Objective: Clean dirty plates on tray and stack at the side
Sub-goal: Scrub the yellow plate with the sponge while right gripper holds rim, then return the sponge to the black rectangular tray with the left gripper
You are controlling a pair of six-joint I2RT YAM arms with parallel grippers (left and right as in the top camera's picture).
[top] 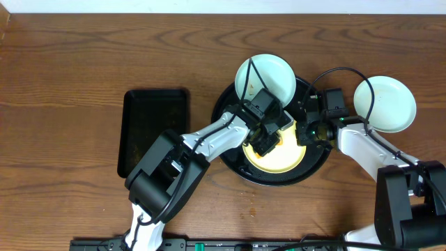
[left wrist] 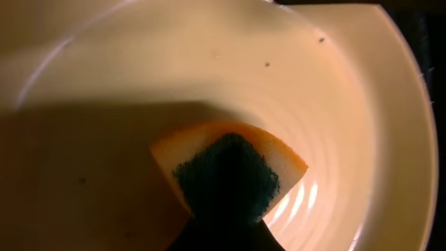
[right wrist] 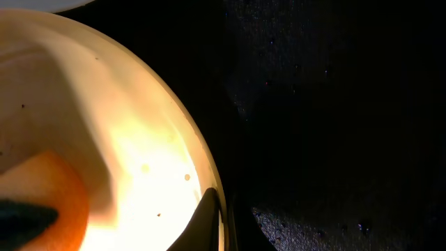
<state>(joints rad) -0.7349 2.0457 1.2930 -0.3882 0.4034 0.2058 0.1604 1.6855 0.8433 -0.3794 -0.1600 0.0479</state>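
Yellow plate [top: 282,160] on tray [top: 272,178], left claw [top: 267,144] holding sponge [left wrist: 230,174] inside.

The yellow plate [left wrist: 348,104] is pale cream with tiny dark specks. The 2 blue plates [top: 265,75], [top: 385,104] are pale. The tray [top: 306,171] is black, the sponge [left wrist: 226,174] orange with a dark green face, and the bench [top: 70,70] brown wood-grain.

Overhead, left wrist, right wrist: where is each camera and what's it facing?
Overhead: above the table, looking straight down; left gripper and right gripper show.
Left wrist: just above the yellow plate, facing its sponge; own fingers unclear.
Right wrist: low at the plate's rim, facing the tray; one fingertip shows.
Shared: both wrists see plate and sponge.
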